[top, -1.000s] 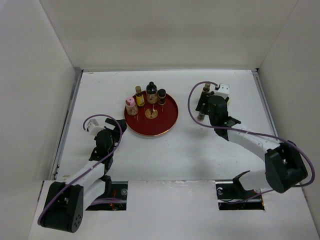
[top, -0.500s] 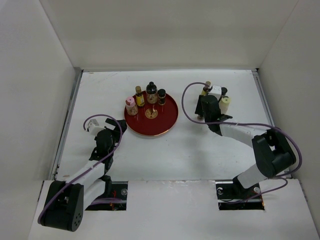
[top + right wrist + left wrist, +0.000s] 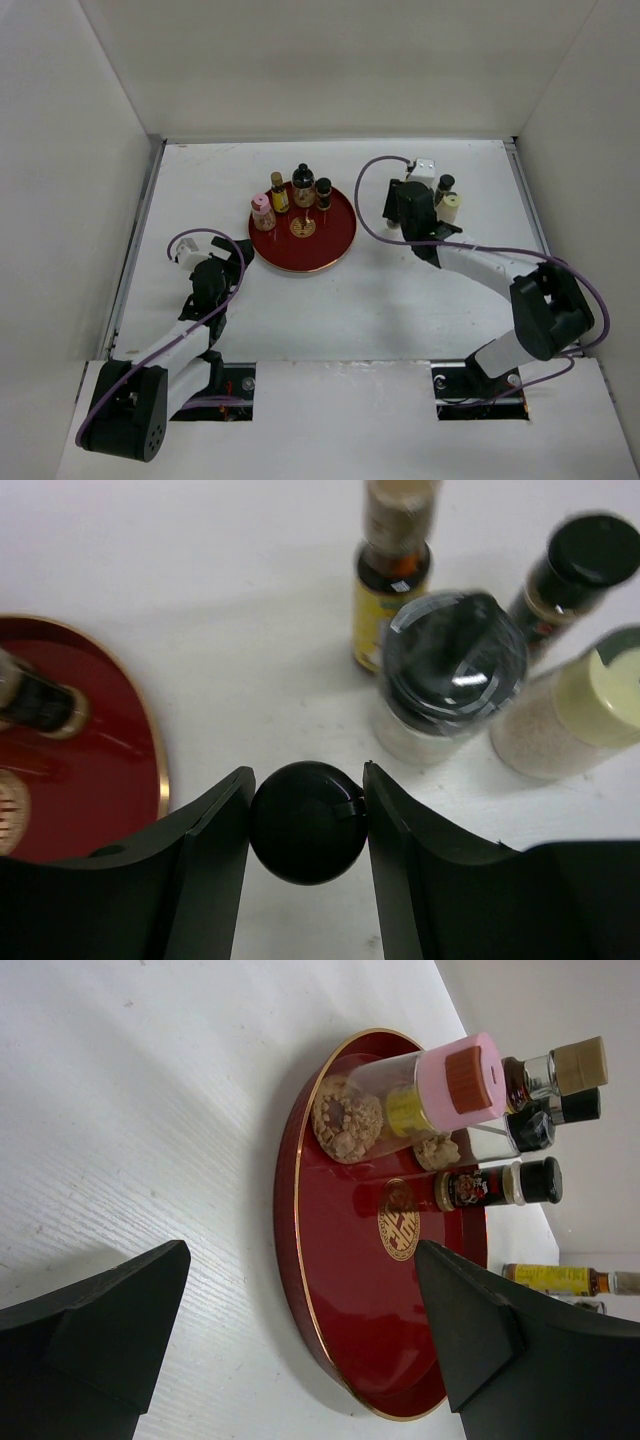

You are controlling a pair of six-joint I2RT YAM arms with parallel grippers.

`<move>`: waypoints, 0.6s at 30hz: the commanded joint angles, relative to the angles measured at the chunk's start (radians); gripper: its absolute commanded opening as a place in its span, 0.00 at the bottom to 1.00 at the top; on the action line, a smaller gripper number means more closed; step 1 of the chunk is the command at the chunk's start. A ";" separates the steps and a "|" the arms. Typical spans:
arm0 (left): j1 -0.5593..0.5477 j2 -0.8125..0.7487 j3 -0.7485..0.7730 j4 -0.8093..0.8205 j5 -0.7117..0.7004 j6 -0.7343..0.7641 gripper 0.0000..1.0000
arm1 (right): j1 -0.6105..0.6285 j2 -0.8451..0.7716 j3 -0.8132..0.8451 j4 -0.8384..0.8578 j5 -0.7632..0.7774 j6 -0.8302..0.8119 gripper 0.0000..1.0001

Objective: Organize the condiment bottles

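Overhead, my right pincer [image 3: 403,205] hangs over the white bench [image 3: 300,320] between the round red tray [image 3: 335,250] and a pale yellow-capped jar [image 3: 452,204]. Left wrist: my left pincer [image 3: 300,1260] gapes empty. Right wrist: the right one clasps a small black-capped bottle [image 3: 306,825] lifted off the bench beside that tray; I should carry it onward, sparing that jar.

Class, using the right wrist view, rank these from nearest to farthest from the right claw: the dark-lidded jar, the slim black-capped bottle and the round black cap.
1. round black cap: gripped between the fingers of the right claw.
2. dark-lidded jar: up and to the right.
3. slim black-capped bottle: far upper right corner.
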 commanded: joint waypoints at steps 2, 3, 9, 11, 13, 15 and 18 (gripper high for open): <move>0.003 -0.004 0.025 0.052 -0.001 -0.008 1.00 | 0.062 -0.023 0.149 0.069 -0.028 -0.023 0.42; 0.003 -0.003 0.025 0.052 0.003 -0.009 1.00 | 0.074 -0.005 0.172 0.074 -0.043 -0.019 0.42; 0.006 -0.020 0.020 0.051 0.000 -0.006 1.00 | 0.132 0.152 0.308 0.111 -0.090 -0.007 0.42; 0.006 -0.010 0.022 0.051 0.009 -0.011 1.00 | 0.158 0.190 0.347 0.103 -0.100 0.000 0.42; 0.006 -0.015 0.022 0.052 0.015 -0.011 1.00 | 0.194 0.219 0.371 0.108 -0.103 0.006 0.42; 0.007 -0.021 0.020 0.049 0.005 -0.009 1.00 | 0.230 0.249 0.404 0.102 -0.116 0.016 0.42; 0.007 -0.017 0.020 0.049 0.005 -0.011 1.00 | 0.281 0.301 0.463 0.099 -0.142 0.016 0.42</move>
